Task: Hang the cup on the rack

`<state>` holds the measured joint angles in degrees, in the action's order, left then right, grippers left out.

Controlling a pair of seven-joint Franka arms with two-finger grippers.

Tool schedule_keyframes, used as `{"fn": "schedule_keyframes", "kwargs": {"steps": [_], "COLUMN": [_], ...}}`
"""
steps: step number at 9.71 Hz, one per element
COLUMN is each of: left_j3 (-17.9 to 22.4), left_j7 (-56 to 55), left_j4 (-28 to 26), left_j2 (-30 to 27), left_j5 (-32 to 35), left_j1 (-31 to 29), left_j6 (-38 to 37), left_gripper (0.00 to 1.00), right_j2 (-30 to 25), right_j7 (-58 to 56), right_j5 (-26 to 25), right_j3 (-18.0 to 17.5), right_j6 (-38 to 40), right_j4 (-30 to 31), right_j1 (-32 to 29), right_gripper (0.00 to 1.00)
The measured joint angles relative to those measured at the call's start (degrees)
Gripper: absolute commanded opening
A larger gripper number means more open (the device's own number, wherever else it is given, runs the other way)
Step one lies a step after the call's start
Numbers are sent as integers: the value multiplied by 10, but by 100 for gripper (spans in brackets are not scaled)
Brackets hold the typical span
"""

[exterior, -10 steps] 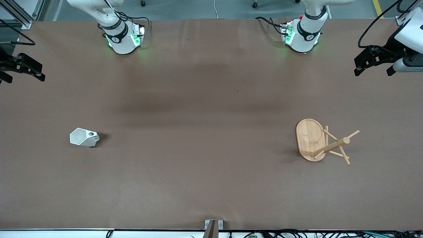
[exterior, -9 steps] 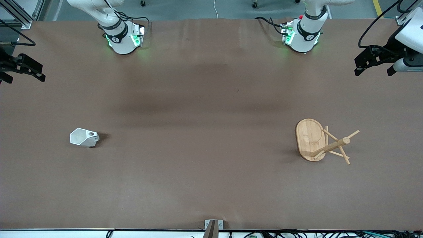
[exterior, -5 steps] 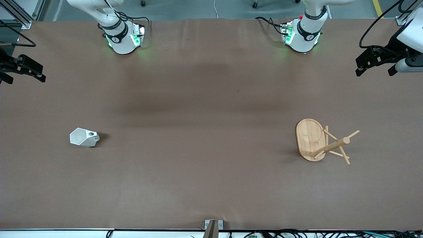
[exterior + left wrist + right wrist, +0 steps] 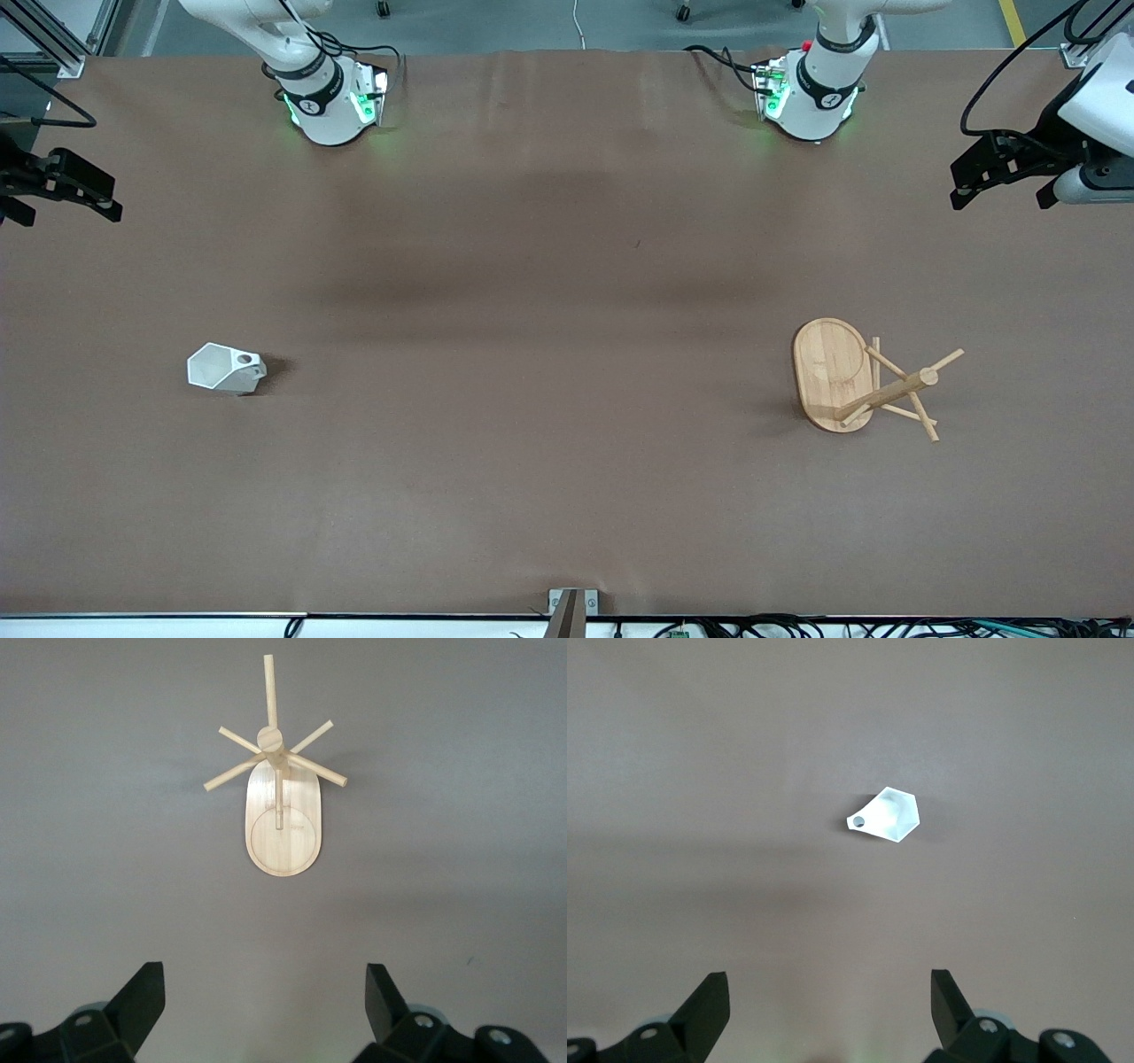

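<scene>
Both grippers spread wide, holding nothing. Left gripper up over the table edge at the left arm's end, well apart from the rack; rack upright on its oval base, centered ahead of the fingers in the left wrist view. Right gripper over the right arm's end, well apart from the cup; cup on its side on the table, handle hole visible, centered ahead in the right wrist view. Cup and rack at opposite ends, not touching.
</scene>
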<state>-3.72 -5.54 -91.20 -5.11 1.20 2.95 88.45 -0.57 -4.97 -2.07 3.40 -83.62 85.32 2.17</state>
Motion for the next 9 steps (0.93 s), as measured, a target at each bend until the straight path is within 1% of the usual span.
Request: {"fn": "schedule_keyframes", "kwargs": {"steps": [2, 3, 5, 8, 9], "left_j3": [0, 0, 0, -1, -1], "left_j7": [0, 0, 0, 0, 0], "left_j4": [0, 0, 0, 0, 0], "left_j2": [0, 0, 0, 0, 0], "left_j5": [0, 0, 0, 0, 0], "left_j1": [0, 0, 0, 0, 1], "left_j6": [0, 0, 0, 0, 0], "left_gripper": [100, 100, 100, 100, 100], "right_j2": [7, 11, 17, 35, 51], "right_j7": [-6, -23, -58, -68, -74], "right_j5": [0, 0, 0, 1, 1], "right_j3": [4, 5, 7, 8, 8], "right_j6": [-37, -74, -159, -338, -372], "right_j4": [20, 46, 117, 259, 283], "right_j1": [-20, -38, -71, -85, -86], "right_gripper": [100, 100, 100, 99, 98]}}
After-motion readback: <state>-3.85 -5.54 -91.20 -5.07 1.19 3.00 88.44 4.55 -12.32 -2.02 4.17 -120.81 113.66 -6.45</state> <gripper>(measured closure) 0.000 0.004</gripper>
